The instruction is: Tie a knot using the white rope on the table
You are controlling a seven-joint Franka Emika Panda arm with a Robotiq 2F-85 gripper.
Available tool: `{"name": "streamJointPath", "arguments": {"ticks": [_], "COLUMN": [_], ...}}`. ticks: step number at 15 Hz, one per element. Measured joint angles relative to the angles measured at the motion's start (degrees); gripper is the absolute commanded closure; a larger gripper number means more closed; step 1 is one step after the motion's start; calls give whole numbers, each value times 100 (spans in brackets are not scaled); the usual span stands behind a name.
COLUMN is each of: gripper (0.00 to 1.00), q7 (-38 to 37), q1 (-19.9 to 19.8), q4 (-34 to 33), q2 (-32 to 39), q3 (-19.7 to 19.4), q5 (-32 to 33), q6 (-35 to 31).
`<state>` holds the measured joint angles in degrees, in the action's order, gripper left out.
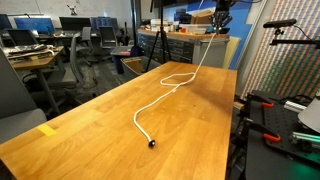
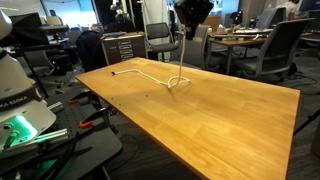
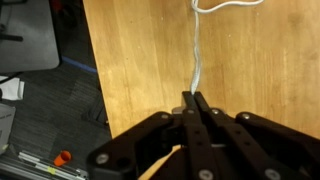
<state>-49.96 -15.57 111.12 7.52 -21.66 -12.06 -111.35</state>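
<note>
1. Pincer (image 1: 221, 25) hangs high over the table (image 1: 100, 120), toward its far end, w/ a wide stretch of wood round the spot below it. Wrist view: table edge runs down the left, cluttered floor beyond. Office chairs (image 1: 85, 50) stand off one long side; dark equipment (image 1: 275, 120) sits just beside the other.
2. White rope (image 3: 197, 55) drops from the fingertips to the wood and forms a loop (image 1: 173, 80) there. The rest trails flat across the top to a dark tip (image 1: 152, 143), well apart from the pincer and near the mid-width of the table.
3. Jaws together, clamped on the rope's raised part.
</note>
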Motion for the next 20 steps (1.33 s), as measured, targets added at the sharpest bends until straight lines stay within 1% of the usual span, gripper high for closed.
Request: {"name": "streamJointPath", "arguments": {"ticks": [3,5,7,9,10,12,15,17,19,20], "gripper": [99,99,99,99,99,99,99,99,99,99], "q7": [-351,-553,-662,-740,-781,-806,-926,-1341,-1876,-2107], "q1": [-187,-285,-296,-211,-126,115,513,763,986,1070], "q4": [464,718,890,1039,1095,1120,1067,859,410,119], "q2": [-928,-1552,-2021,-2149,-2073,-1748,-1031,-382,380,761], "q3": [-42,-39,83,505,757,1179,1608,1771,1765,1701], "q5": [-123,-178,-220,-157,0,213,559,1125,1824,2151], "q6": [195,170,-173,-903,-1134,-1210,-1195,-1201,-1179,-1141]}}
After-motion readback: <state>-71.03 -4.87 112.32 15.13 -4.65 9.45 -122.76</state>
